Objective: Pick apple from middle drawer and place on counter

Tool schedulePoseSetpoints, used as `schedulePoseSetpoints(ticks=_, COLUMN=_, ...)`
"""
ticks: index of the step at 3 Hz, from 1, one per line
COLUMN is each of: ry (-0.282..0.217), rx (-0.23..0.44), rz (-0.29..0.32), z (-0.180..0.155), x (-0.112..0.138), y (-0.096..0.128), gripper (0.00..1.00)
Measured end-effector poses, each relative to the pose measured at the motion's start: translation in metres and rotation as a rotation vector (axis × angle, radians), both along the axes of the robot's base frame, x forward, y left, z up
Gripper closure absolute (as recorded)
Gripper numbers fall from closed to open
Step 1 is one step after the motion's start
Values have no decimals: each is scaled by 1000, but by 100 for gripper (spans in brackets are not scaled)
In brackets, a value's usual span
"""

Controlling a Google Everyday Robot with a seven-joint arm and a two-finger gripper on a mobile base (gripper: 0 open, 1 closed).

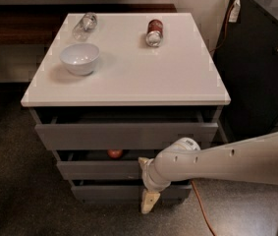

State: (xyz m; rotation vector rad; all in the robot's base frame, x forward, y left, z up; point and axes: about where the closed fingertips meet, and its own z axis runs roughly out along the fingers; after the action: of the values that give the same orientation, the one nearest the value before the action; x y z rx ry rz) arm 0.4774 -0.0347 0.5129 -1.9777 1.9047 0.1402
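The apple (114, 153) is a small red shape lying in the dark gap of the middle drawer (99, 169), which is pulled out a little. The white counter (128, 68) tops the grey cabinet. My white arm reaches in from the right, low in front of the drawers. The gripper (149, 202) points down at the front of the lowest drawer, to the right of and below the apple, with both cream fingertips showing.
On the counter stand a white bowl (79, 58), a clear bottle on its side (85, 25) and a red-brown soda can on its side (153, 32). The top drawer (126, 134) is also ajar. A black cabinet (261, 58) stands at the right. An orange cable (202, 210) runs over the floor.
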Motion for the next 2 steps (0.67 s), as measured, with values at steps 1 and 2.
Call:
schedulePoseSetpoints(ticks=1, ry=-27, rx=-19, rz=24, z=-34, x=22, y=1, gripper=0)
schedulePoseSetpoints(ticks=2, ry=-45, rx=-36, rz=26, z=-53, x=39, y=0, gripper=0)
